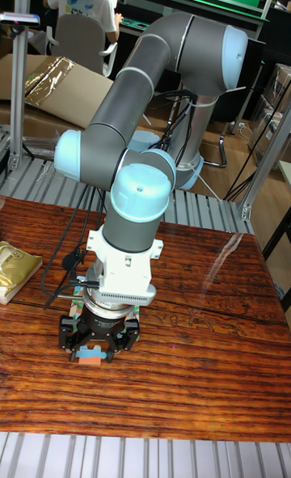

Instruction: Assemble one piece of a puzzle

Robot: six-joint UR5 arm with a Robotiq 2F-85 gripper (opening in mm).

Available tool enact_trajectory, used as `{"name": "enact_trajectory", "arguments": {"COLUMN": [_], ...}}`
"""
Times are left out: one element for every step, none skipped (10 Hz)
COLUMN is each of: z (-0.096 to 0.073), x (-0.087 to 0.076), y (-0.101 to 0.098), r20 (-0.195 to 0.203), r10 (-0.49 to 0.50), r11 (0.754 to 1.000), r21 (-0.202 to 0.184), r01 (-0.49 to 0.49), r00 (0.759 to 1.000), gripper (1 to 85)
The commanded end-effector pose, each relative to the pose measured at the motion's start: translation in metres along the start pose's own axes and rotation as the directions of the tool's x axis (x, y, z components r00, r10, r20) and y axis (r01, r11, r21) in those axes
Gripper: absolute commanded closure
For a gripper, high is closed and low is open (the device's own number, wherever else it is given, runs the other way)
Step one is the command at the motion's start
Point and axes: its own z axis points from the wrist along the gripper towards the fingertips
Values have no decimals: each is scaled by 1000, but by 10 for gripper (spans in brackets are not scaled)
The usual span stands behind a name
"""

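My gripper (90, 352) hangs straight down over the wooden table (202, 348), low at the front left. Its black fingers (73, 340) stand close to the tabletop. A small puzzle piece (89, 354), orange and blue, shows right beneath and between the fingers. Most of it is in plain view, but I cannot tell whether the fingers clamp the piece or only stand around it. A strip of a colourful puzzle (78, 308) peeks out behind the gripper, mostly hidden.
A gold foil packet (16, 269) lies at the table's left edge. Black cables (65, 260) loop down beside the wrist. Behind the table are metal rails, a cardboard sheet (56, 94) and a seated person (81, 1).
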Motion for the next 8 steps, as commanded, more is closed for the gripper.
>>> {"name": "enact_trajectory", "arguments": {"z": [-2,-4,-6,-6,-6,-8,-9,-9], "x": [-4,-5,-5,-5,-5,-6,-6,-6], "y": [2,2,1,1,1,1,1,2], "r20": [14,12,12,12,12,7,2,4], "r10": [24,33,41,48,54,64,69,69], "r11": [1000,999,999,999,999,998,998,998], "r21": [-10,-6,0,1,0,4,10,5], "r01": [-23,-32,-41,-48,-54,-64,-69,-69], "r00": [1000,999,999,999,998,998,998,998], "gripper": [300,320,357,377,403,433,453,457]}}
